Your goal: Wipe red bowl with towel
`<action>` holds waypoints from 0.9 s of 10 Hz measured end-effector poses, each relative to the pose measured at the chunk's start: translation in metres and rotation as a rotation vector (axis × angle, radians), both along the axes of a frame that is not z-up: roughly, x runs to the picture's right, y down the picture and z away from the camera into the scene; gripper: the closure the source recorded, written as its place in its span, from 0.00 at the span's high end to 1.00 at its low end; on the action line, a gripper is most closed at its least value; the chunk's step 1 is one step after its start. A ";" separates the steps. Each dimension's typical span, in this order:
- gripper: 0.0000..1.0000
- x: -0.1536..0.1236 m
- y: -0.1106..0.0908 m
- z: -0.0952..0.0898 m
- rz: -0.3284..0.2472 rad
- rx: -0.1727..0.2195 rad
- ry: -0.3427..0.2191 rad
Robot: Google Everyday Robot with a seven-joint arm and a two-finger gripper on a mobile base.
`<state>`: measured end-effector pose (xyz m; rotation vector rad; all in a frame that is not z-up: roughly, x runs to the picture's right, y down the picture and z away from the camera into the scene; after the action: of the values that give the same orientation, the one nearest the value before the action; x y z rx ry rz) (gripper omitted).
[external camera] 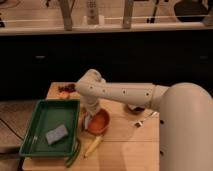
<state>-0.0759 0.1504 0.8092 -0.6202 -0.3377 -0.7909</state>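
Observation:
The red bowl (98, 122) is a small orange-red round bowl on the wooden table (125, 145), just right of the green tray. The white arm reaches from the right and bends down over the bowl. My gripper (89, 120) is at the bowl's left rim, pointing down. A pale whitish scrap, the towel (87, 121), shows at the gripper's tip against the bowl's left inner side. The wrist hides the far left part of the bowl.
A green rectangular tray (35, 132) holds a grey sponge-like block (56, 134). A yellow corn-like item (93, 145) and a green long vegetable (74, 155) lie in front of the bowl. Small red items (65, 90) lie at the table's back left. A small object (137, 122) lies right of the bowl.

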 end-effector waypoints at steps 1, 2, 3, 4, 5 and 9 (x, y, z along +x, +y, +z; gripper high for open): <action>0.00 -0.001 0.006 -0.003 -0.022 -0.004 -0.019; 0.00 0.003 0.011 -0.006 -0.032 -0.009 -0.032; 0.00 0.016 0.016 -0.009 -0.042 -0.013 -0.034; 0.00 0.029 0.019 -0.010 -0.042 -0.017 -0.032; 0.00 0.044 0.021 -0.010 -0.036 -0.020 -0.022; 0.00 0.080 0.007 -0.002 0.019 0.015 0.032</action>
<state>0.0043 0.1574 0.8069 -0.6140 -0.3083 -0.7636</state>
